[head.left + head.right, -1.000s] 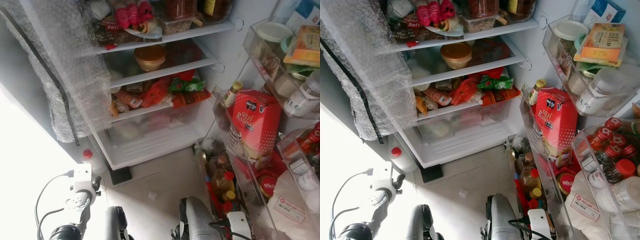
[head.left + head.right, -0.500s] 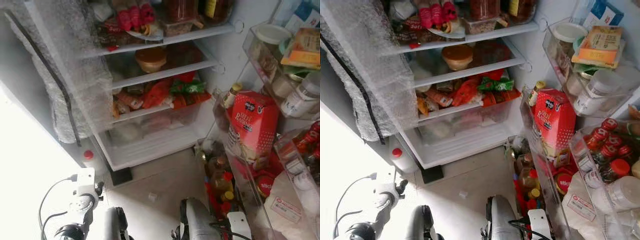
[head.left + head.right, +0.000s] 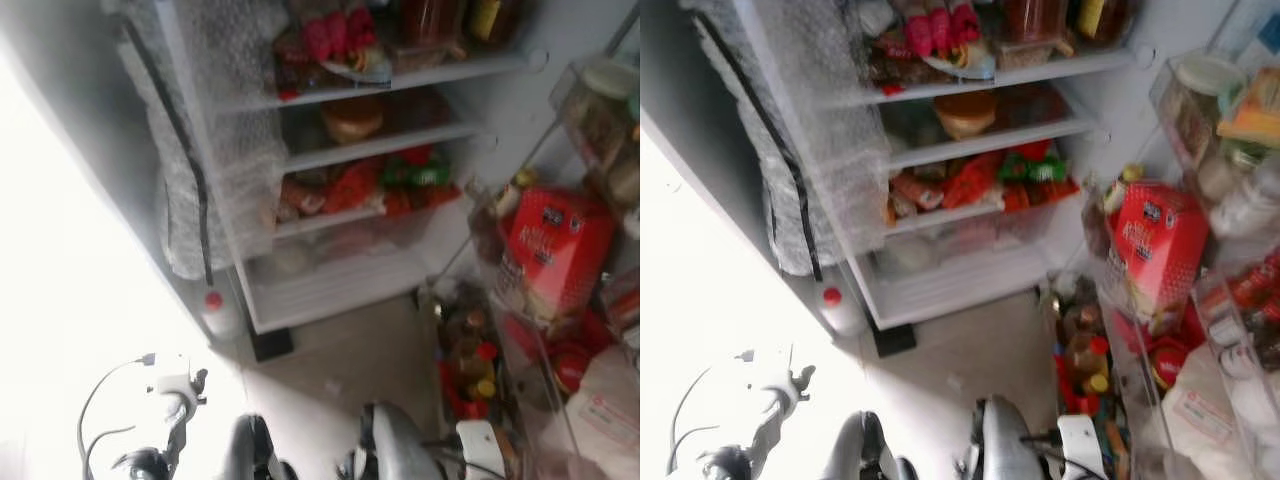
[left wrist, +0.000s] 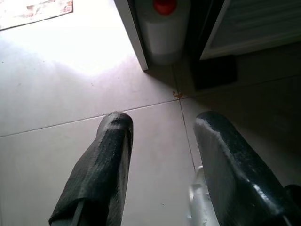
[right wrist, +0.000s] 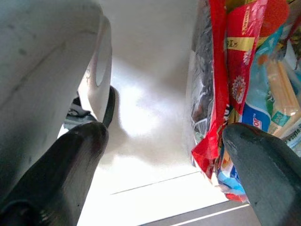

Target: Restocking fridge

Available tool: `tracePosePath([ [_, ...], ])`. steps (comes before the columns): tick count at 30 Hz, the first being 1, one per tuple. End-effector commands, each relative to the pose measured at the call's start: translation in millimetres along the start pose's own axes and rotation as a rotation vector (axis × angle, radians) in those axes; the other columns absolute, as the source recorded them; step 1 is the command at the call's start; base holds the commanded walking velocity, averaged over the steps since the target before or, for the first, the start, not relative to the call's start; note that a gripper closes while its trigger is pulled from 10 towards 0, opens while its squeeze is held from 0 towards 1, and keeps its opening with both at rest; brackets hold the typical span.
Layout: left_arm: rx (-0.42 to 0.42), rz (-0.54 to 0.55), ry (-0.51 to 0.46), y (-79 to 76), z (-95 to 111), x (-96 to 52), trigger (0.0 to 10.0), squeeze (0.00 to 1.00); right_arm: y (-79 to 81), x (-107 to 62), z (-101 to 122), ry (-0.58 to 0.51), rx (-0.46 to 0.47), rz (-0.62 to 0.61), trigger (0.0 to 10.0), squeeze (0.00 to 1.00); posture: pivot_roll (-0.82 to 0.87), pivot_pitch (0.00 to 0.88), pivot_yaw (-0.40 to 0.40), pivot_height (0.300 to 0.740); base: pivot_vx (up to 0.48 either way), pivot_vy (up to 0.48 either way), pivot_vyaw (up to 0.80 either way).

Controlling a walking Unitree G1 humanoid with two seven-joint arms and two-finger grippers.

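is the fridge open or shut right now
Open. The fridge shelves show with food on them, and the door racks, swung out on the robot's right, hold a red box and bottles.

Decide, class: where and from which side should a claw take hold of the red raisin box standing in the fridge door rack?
Probably the upper half of the red raisin box, coming from above and the open front. It stands upright with its top clear of the door rack, whose wall hides the lower part; the flat sides suit two fingers.

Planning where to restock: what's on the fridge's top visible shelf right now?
On the top shelf: a plate of red items, a dark packet beside it, and jars to the right. Anything behind them is hidden, and blur obscures labels.
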State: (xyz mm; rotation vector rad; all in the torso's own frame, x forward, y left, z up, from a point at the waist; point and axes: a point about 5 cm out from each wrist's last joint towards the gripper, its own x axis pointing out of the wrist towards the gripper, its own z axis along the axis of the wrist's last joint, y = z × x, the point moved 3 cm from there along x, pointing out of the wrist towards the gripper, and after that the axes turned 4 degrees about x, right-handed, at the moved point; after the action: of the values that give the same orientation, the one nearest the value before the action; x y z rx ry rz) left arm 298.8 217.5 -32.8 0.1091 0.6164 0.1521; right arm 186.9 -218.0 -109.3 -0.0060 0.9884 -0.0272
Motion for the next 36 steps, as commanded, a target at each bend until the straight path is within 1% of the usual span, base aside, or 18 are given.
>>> tracePosePath([
  [1, 0.01, 0.003, 0.034, 2.8, -12, -2.1, 10.0, 0.0, 7.3, -0.4, -8, 0.015, 0.011, 0.024, 10.0, 0.0, -0.09, 0.175, -0.023, 0.618, 0.0, 0.356, 0.0],
  [8, 0.021, -0.008, 0.039, -0.6, -15, -2.6, 10.0, 0.0, 7.7, -0.2, -8, 0.016, 0.012, 0.023, 10.0, 0.0, -0.1, 0.174, -0.021, 0.618, 0.0, 0.354, 0.0],
  [13, 0.022, -0.01, 0.044, -0.3, -16, -2.6, 10.0, 0.0, 8.4, -0.1, -8, 0.015, 0.014, 0.024, 10.0, 0.0, -0.1, 0.168, -0.016, 0.618, 0.0, 0.352, 0.0],
  [28, 0.038, -0.002, 0.065, 6.6, -22, -3.4, 10.0, 0.0, 11.9, 0.4, -7, 0.011, 0.027, 0.024, 10.0, 0.0, -0.11, 0.144, 0.016, 0.618, 0.0, 0.356, 0.0],
  [36, 0.057, -0.002, 0.081, 10.5, -24, -3.7, 10.0, 0.0, 15.6, 1.0, -7, 0.009, 0.041, 0.025, 10.0, 0.0, -0.12, 0.116, 0.044, 0.618, 0.0, 0.368, 0.0],
])
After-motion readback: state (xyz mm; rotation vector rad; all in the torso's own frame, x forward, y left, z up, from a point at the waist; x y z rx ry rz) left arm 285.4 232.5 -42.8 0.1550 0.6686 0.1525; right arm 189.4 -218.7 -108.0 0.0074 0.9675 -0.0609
